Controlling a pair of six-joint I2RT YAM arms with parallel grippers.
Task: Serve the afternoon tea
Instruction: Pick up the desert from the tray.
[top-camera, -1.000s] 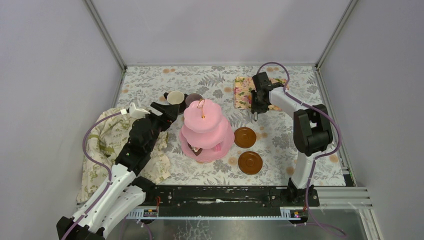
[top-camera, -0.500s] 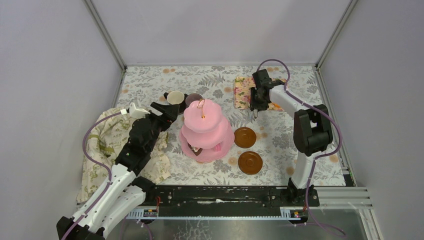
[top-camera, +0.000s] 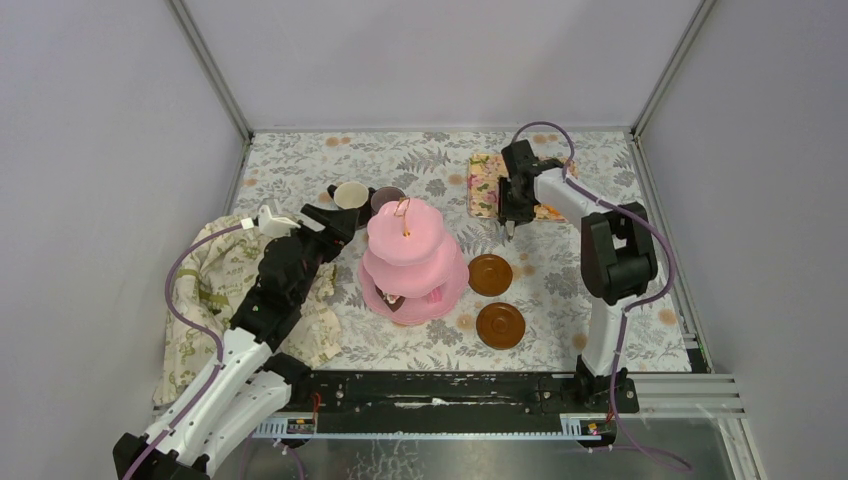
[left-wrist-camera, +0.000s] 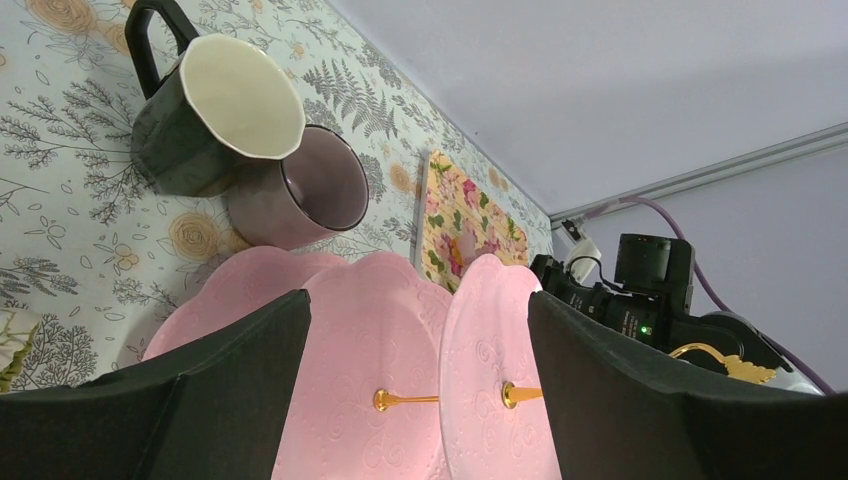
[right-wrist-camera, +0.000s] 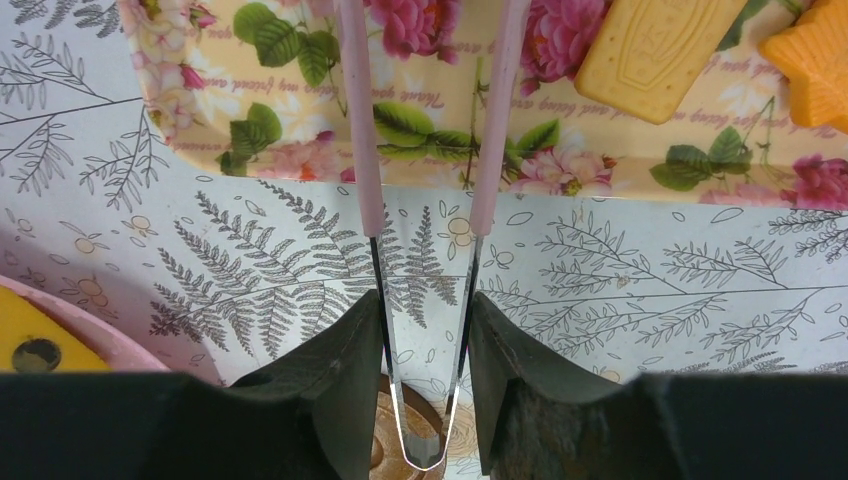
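Note:
The pink three-tier cake stand stands mid-table, with a dark sweet and a pink one on its bottom tier. Two dark mugs sit behind it, and two brown saucers lie to its right. My left gripper hangs open just left of the stand, whose tiers show between its fingers. My right gripper is partly open around metal tongs with pink tips. The tongs point at the floral tray, which holds a yellow biscuit and an orange sweet.
A beige leaf-print cloth lies bunched at the left under my left arm. The floral tray sits at the back right. Metal frame posts and grey walls close in the patterned table on three sides.
My right gripper has drifted slightly back and left at the tray's near edge, and its jaws have eased a little wider with the tongs between them. The left arm has not moved.

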